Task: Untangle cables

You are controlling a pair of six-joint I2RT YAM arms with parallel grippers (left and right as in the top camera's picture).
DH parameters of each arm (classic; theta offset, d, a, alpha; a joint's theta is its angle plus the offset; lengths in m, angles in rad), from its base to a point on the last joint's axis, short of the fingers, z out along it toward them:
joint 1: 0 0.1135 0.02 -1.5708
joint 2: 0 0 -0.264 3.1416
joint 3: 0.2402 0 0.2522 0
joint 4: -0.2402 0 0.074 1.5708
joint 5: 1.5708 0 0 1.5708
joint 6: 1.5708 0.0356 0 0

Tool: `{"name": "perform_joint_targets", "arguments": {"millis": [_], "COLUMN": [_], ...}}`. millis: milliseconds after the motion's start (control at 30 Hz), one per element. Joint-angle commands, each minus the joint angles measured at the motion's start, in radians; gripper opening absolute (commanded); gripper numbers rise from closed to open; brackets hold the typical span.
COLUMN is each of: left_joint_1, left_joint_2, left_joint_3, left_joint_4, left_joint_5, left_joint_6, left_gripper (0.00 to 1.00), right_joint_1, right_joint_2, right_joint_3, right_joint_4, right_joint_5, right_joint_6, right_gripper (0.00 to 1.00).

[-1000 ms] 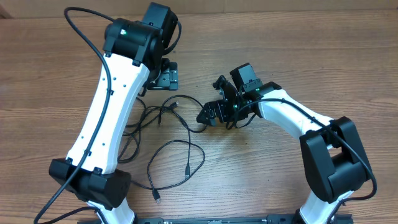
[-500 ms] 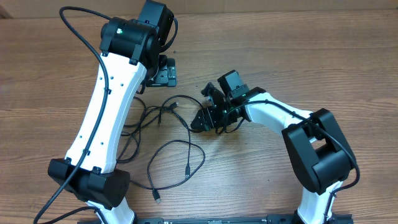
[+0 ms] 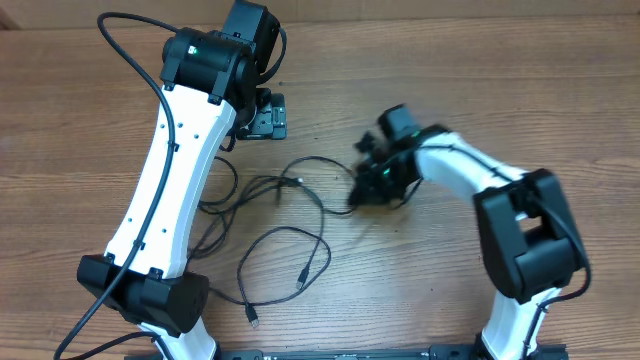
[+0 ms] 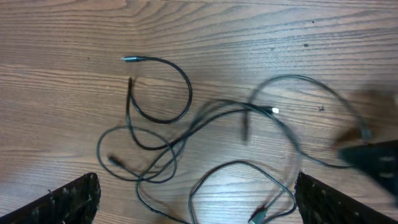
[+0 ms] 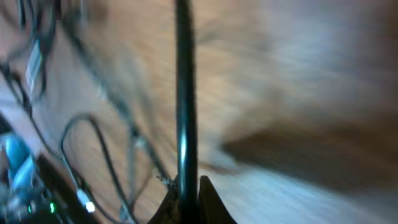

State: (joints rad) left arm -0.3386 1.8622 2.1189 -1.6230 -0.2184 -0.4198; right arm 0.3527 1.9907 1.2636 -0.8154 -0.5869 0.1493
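- Your right end effector (image 5: 186, 198) was clenched on one strand of the cables (image 5: 183, 93); in the wrist view the strand ran straight up from the pinched tips and looked taut
- In the overhead view that strand led left from the grip toward the main tangle, which lay between the two arms on the wooden surface (image 3: 450, 80)
- Your left end effector (image 3: 262, 118) was released, jaws spread wide, hanging near the far edge of the tangle and touching nothing
- The tangle showed several loops crossing near its middle, with one plug tip (image 4: 273, 111) lying free close to the crossing and another ending a separate curl
- Judging by how they lay, the cords were light, limp and thin: they would likely follow any pull, slide easily over the wood, and cinch a knot tighter if you hauled hard
- The better holds looked like a free end just behind its plug, or a strand just beside a crossing; the plug body itself seemed small and apt to slip
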Motion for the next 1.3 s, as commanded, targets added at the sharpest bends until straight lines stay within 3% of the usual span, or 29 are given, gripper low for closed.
{"name": "perform_joint_targets", "arguments": {"millis": [0, 200, 433, 1000, 1133, 1167, 1267], "left_joint_1": [0.005, 0.005, 0.005, 0.004, 0.004, 0.003, 0.002], "left_joint_2": [-0.004, -0.004, -0.004, -0.004, -0.004, -0.004, -0.004], "left_joint_3": [-0.003, -0.003, -0.003, -0.003, -0.003, -0.003, -0.003], "left_joint_4": [0.009, 0.034, 0.035, 0.068, 0.158, 0.232, 0.332], "left_joint_5": [0.009, 0.01, 0.01, 0.023, 0.246, 0.433, 0.628], "left_joint_6": [-0.022, -0.022, -0.023, -0.022, 0.033, 0.117, 0.138], "left_gripper": [1.0, 1.0, 1.0, 1.0, 1.0, 1.0, 1.0], "right_joint_1": [-0.1, -0.192, -0.191, -0.19, -0.19, -0.19, -0.19], "right_joint_2": [-0.133, -0.34, -0.478, -0.513, -0.509, -0.51, -0.512], "right_joint_3": [0.137, 0.457, 0.723, 0.833, 0.833, 0.833, 0.833], "right_joint_4": [-0.128, -0.366, -0.36, -0.254, -0.259, -0.246, -0.228], "right_joint_5": [0.123, 0.356, 0.414, 0.403, 0.395, 0.349, 0.257], "right_joint_6": [-0.017, -0.073, -0.072, -0.129, -0.132, -0.132, -0.132], "right_gripper": [0.04, 0.04, 0.04, 0.04, 0.04, 0.04, 0.04]}}
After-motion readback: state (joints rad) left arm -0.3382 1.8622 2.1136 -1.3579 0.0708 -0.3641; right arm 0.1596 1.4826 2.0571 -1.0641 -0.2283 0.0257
